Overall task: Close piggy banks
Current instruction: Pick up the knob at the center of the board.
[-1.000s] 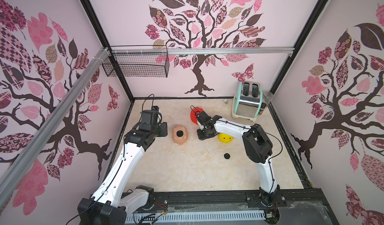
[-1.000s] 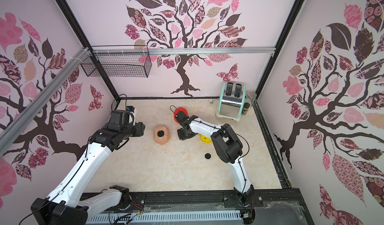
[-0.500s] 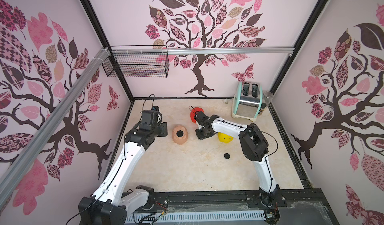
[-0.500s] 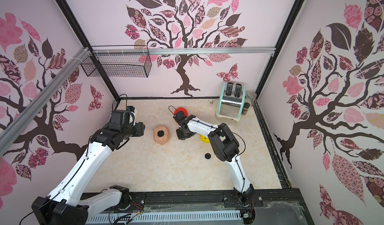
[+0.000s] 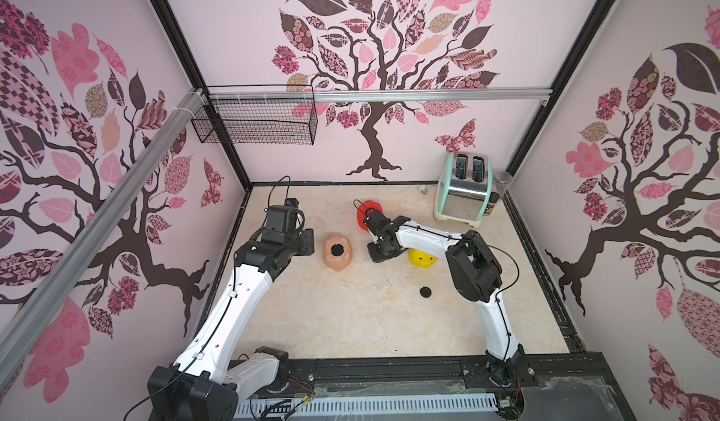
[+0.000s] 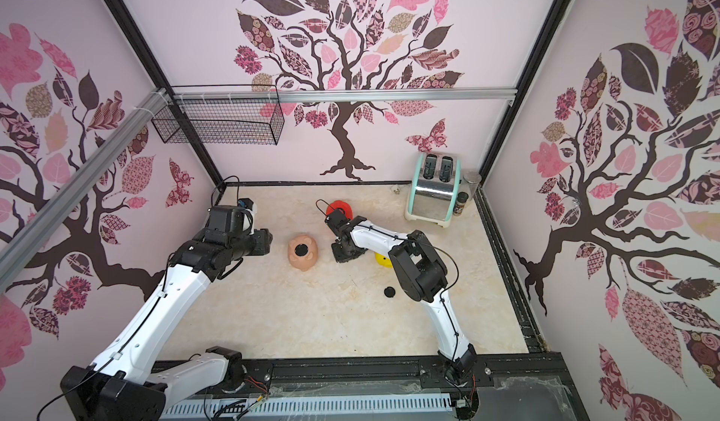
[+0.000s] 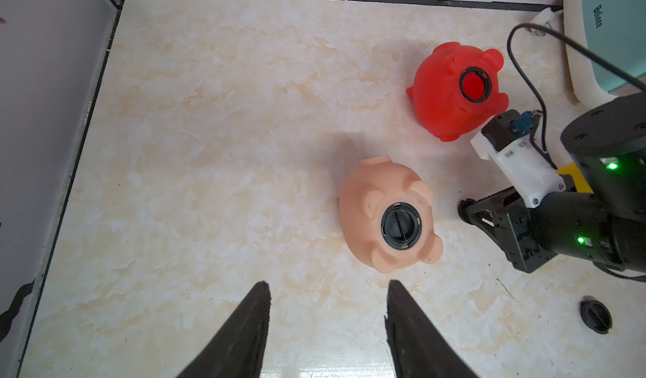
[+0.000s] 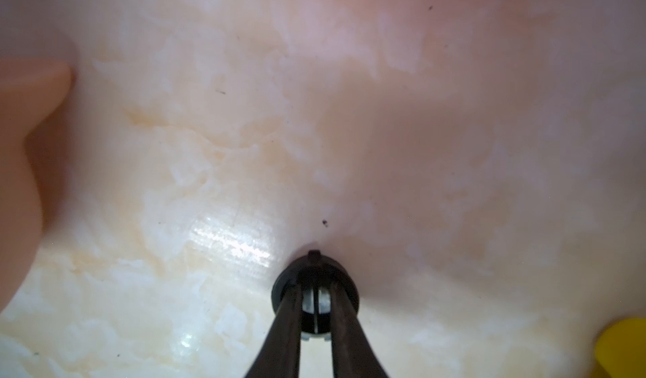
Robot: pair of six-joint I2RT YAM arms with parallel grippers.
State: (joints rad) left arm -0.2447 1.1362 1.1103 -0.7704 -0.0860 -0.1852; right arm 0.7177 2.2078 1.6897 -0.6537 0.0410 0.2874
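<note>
The right arm point(image 5: 424, 240) reaches low across the desk point(image 5: 331, 321) and covers most of the yellow pig point(image 5: 422, 258), which lies beyond the arm from the peach pig point(image 5: 337, 251). The right jaws are down on the desk near the peach pig, narrowed astride the rib of a black plug point(image 8: 309, 301); whether they pinch it I cannot tell. The left jaws stand open and empty near the peach pig, on its opposite side. The peach pig lies belly up with a seated plug point(image 7: 401, 226) filling its hole. The red pig point(image 7: 454, 93), behind the peach pig toward the back wall, shows an open hole. A loose plug point(image 5: 425, 292) lies well apart from the peach pig, toward the front. Farther back than the peach pig stand one toaster point(image 5: 463, 189) and one jar point(image 6: 471, 183); one wire basket point(image 5: 255, 121) hangs above. Three pigs, three plugs.
</note>
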